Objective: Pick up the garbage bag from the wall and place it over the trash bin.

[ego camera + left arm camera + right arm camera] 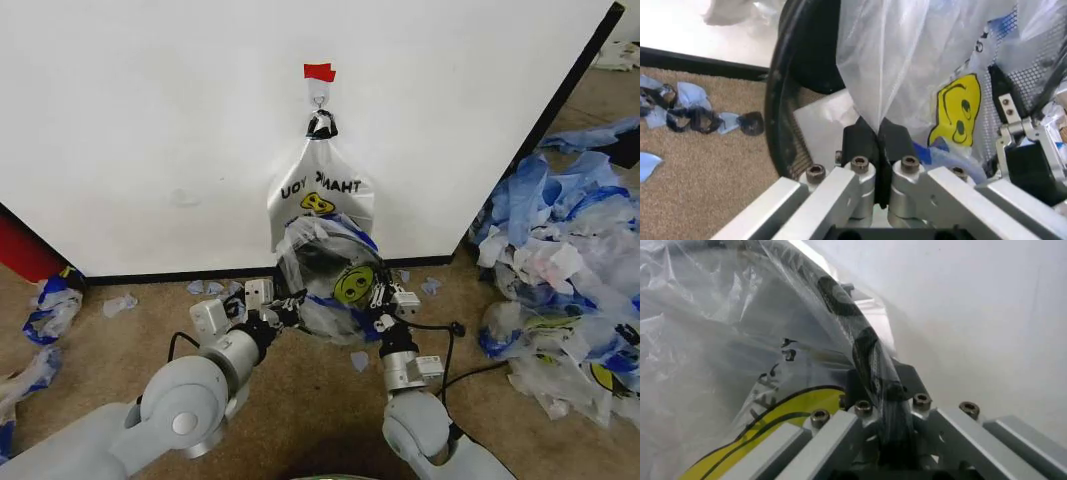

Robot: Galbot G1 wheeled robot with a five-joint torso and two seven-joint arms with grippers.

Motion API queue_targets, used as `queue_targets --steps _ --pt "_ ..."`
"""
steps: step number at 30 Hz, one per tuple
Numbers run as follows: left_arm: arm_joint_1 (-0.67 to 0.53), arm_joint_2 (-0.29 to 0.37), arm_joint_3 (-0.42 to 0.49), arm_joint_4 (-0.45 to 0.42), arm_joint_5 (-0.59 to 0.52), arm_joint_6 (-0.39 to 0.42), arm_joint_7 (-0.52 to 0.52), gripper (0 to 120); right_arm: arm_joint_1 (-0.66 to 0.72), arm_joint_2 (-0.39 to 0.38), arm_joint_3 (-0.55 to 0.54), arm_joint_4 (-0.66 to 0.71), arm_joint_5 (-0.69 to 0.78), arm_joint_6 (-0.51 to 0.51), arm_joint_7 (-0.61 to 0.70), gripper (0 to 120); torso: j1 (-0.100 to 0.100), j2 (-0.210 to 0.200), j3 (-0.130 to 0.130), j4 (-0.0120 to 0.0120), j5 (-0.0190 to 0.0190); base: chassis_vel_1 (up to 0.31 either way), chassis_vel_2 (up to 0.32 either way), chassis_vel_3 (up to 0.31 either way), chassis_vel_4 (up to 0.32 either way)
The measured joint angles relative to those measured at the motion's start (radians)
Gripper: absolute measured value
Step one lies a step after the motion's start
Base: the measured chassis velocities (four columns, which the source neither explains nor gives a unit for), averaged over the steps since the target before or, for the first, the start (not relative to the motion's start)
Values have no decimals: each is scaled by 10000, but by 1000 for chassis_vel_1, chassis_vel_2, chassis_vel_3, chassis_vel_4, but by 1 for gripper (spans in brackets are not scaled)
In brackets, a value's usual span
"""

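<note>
Both end effectors, left (290,308) and right (378,298), are clamped on opposite sides of the garbage bag (335,262), apparently stretching its mouth around the trash bin (783,100) beside the wall (150,120).

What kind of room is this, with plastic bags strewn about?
Probably a robot test area, not a home: a bare white wall with a taped hook, brown carpet, and heaps of plastic scraps.
</note>
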Motion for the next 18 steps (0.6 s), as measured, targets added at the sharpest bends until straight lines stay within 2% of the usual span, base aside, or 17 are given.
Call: queue_targets --steps 8,18 --pt "89 112 -169 -210 -16 -21 72 0 189 10 197 -136 727 -143 148 0 0 1 0 0 1 0 0 0 0" --pt "258 51 -196 -266 60 -31 121 0 355 -295 684 168 3271 -706 487 0 0 0 0 -1 1 0 0 0 0"
